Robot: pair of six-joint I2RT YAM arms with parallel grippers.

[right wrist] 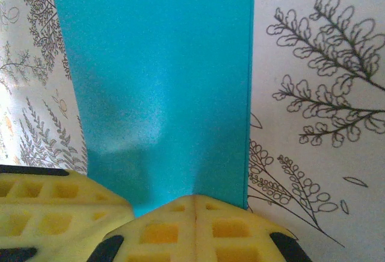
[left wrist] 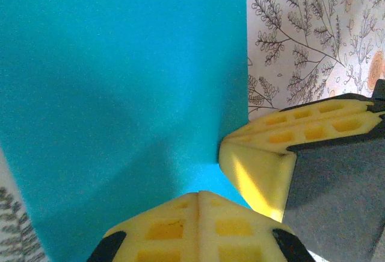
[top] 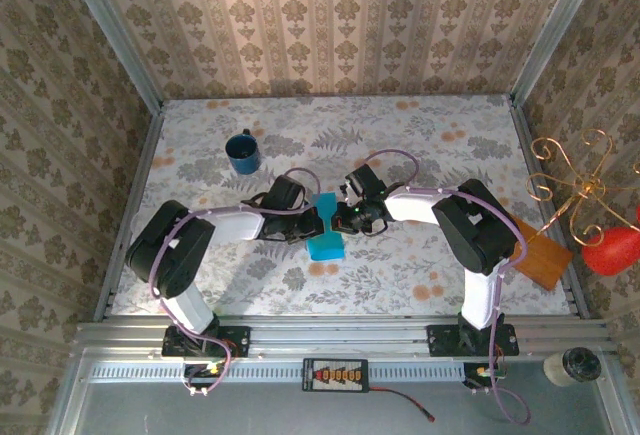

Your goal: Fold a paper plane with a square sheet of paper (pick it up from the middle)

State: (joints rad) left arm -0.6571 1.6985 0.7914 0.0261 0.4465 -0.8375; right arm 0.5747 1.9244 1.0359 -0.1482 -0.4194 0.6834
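Sheet of paper [top: 325,240] sits mid-bench [top: 420,155], long axis running away from the arm bases, its long edges straight. Left claw [left wrist: 198,208] is shut empty over the sheet's middle from the left. Right claw [right wrist: 195,211] is likewise shut empty, pressing on it from the right, tips just beside each other. Both arms equally near. Judgement: the next crease depends on the near-to-far centreline between the tips.

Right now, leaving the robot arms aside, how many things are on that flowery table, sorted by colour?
Turquoise-blue: 1, the thin turquoise-blue sheet of paper
Dark blue: 1, the dark blue round mug
Orange-brown: 1, the orange-brown flat board
Total: 3
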